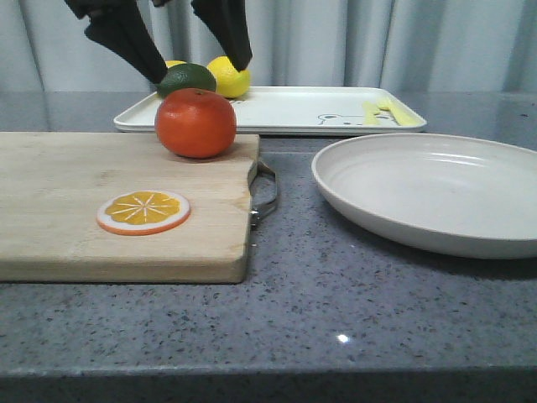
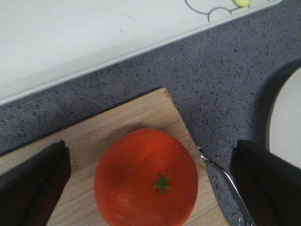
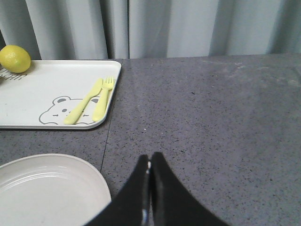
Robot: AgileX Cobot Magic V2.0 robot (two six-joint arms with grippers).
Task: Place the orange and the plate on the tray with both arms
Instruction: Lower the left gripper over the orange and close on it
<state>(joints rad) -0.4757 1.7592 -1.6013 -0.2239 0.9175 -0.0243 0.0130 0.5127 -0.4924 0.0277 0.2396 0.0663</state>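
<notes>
Left wrist view gives me the left gripper [image 2: 150,186] spread wide, its two dark fingers [image 2: 33,186] standing either side of the orange [image 2: 146,178] with a clear gap to the fruit on both sides, so I have nothing in its grasp. The orange sits on the corner of the wooden cutting board [image 2: 141,110], green stem dimple up, beside the board's metal handle [image 2: 225,181]. In the front view I see the same gripper [image 1: 180,50] hanging above the orange [image 1: 195,122], its fingers pointing down from 12 o'clock and not touching it. On my right wrist feed the right gripper [image 3: 149,186] has its fingers pressed together with no gap and grips nothing; it hovers over the bare grey countertop [image 3: 202,117], near the plate [image 3: 47,188], which lies at its 9 o'clock. Working outward in the front view, the plate [image 1: 436,189] rests on the counter at 3 o'clock from the orange, well apart from the board [image 1: 101,210]. An orange slice [image 1: 143,211] lies flat on the board at 7 o'clock from the fruit. The tray [image 1: 294,109] lies beyond, at 12 o'clock, with a yellow lemon [image 1: 228,76] and a dark green fruit [image 1: 186,79] at its left end and the bear drawing [image 1: 331,120] and yellow cutlery print [image 1: 386,112] at its right.
</notes>
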